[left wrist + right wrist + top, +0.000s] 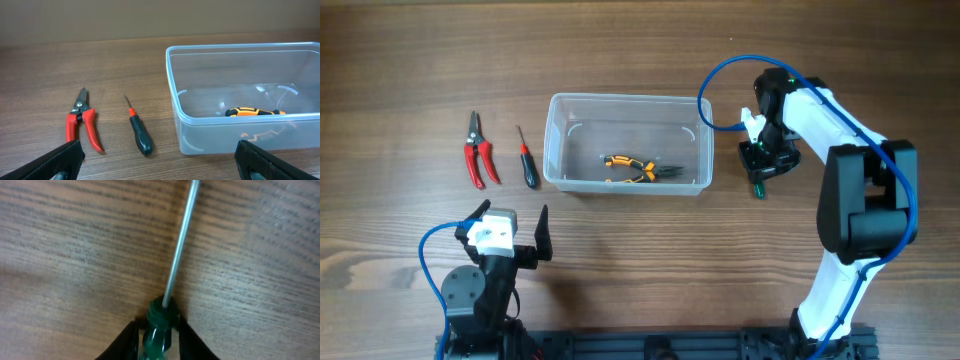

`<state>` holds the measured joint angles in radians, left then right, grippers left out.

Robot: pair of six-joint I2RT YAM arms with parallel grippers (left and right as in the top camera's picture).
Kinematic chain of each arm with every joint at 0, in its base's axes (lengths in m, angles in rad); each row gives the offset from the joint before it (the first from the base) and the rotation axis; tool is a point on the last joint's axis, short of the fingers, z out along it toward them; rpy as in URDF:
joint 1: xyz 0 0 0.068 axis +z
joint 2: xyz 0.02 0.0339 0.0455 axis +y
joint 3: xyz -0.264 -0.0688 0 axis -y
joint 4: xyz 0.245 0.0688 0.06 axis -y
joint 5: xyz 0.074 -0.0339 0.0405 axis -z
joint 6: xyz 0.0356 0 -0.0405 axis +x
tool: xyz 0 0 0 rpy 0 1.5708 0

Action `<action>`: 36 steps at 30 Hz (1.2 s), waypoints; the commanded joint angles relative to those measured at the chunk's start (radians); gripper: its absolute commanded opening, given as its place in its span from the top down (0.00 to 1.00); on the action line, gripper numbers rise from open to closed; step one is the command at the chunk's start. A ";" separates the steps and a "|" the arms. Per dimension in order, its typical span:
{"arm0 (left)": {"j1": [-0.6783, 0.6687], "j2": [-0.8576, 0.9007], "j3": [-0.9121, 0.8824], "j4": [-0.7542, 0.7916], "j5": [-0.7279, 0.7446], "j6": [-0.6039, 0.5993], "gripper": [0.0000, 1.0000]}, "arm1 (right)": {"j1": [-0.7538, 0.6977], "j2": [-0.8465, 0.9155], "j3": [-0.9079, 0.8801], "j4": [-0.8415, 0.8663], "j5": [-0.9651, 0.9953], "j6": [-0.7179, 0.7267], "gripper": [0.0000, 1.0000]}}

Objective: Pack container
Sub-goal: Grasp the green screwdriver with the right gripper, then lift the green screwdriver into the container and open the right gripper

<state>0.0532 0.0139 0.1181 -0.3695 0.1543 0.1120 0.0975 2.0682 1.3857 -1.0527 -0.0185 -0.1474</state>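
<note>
**Green screwdriver about to be pinched beside the bin, pliers already inside**

A wood-grain tabletop (640, 50) fills every view, brown with dark streaks. The container (628, 143), a clear plastic bin with rounded corners and a rim, sits about the middle of the table, long side parallel to the near edge. Inside it, toward its near wall, lies a pair of orange-and-black pliers (632, 168).

Toward the left edge, beyond the bin's short wall, two tools lie flat on the wood. They are red-handled pruning shears (478, 150) and, between them and the bin, a small screwdriver with a black handle and red collar (526, 160).

The left gripper (513, 212) hangs over the near-left part of the table, its jaws spread wide and holding nothing. Both black fingers (55, 162) frame the shears, the small screwdriver and the bin in the wrist view.

The right gripper (159, 342) is low over the table just beside the bin's right short wall. Its jaws are about to pinch the handle of a green screwdriver (177, 245), whose bare metal shaft runs out close along the wood.
</note>
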 commanded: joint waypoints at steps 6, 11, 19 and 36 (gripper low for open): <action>-0.006 -0.008 -0.006 0.002 0.012 0.015 0.00 | 0.006 0.001 -0.019 0.036 -0.008 -0.006 0.87; -0.006 -0.008 -0.006 0.002 0.012 0.015 0.00 | 0.006 0.001 -0.020 0.030 -0.028 -0.008 0.96; -0.006 -0.008 -0.006 0.002 0.012 0.015 0.00 | 0.006 -0.103 0.196 -0.065 -0.019 -0.036 0.96; -0.006 -0.008 -0.006 0.002 0.012 0.015 0.00 | 0.305 -0.306 0.639 -0.249 -0.204 -0.355 0.96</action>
<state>0.0532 0.0139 0.1181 -0.3695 0.1543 0.1120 0.3210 1.7489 2.0262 -1.2953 -0.1848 -0.4252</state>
